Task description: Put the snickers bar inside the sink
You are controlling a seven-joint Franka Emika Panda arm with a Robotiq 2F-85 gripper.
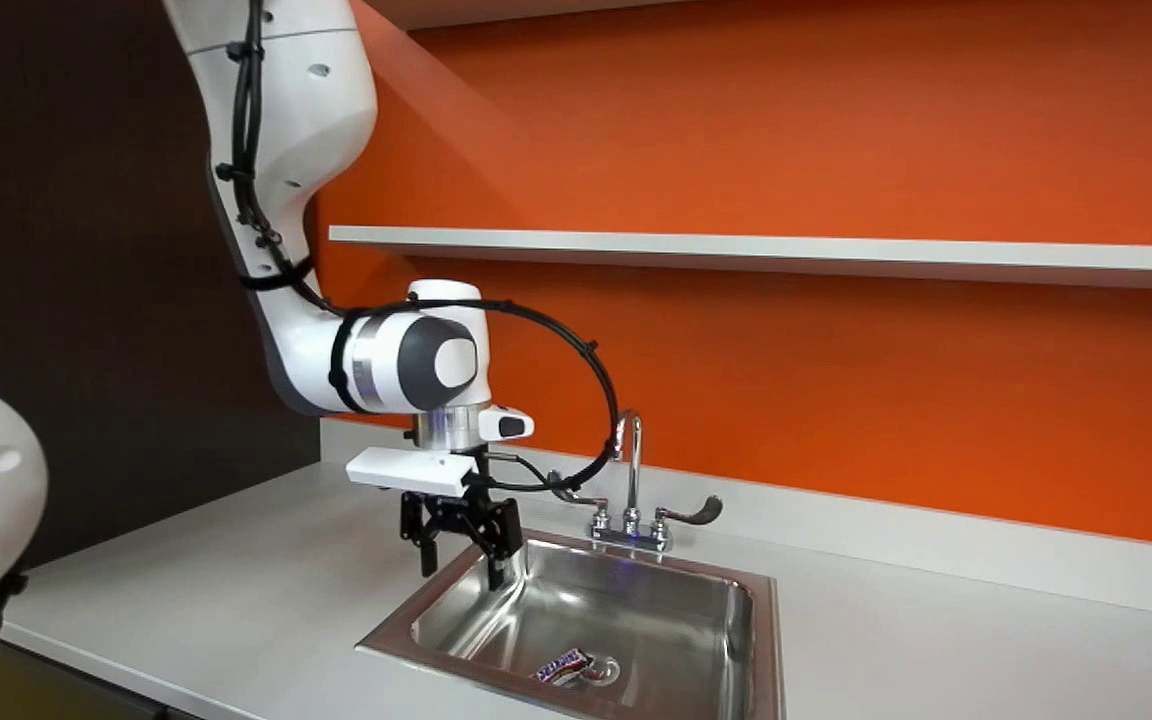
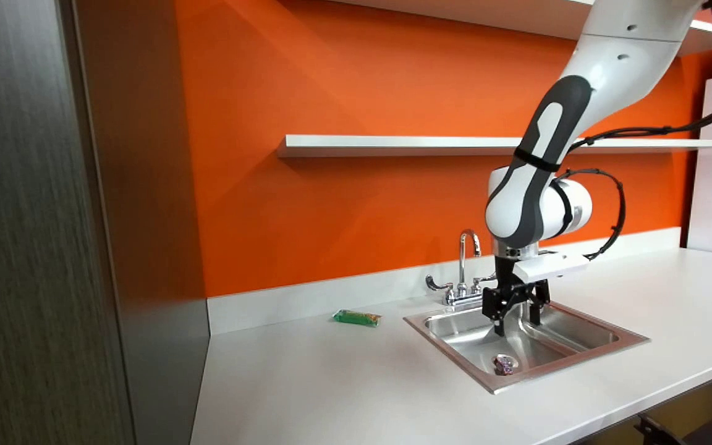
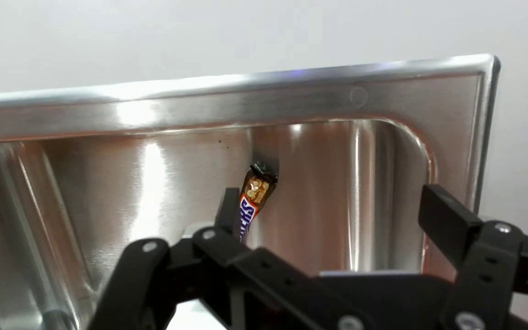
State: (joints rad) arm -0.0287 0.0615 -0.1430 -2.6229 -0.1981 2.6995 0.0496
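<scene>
— Where do we find the snickers bar point(image 1: 563, 667)?

— We find it in the sink point(image 1: 766, 640), on the bottom, at the drain point(image 1: 609, 670). It lies partly over the edge of the drain.

— And the hand point(image 2: 518, 326)?

— This we see above the sink, apart from the bar.

— What do we have behind the sink?

— Directly behind it we have the faucet point(image 1: 633, 495); higher, on the wall point(image 1: 836, 400), is a shelf point(image 1: 786, 250).

— And the packet point(image 2: 356, 318)?

— In an exterior view we see it on the counter point(image 2: 331, 371), to the left of the sink, near the wall.
</scene>
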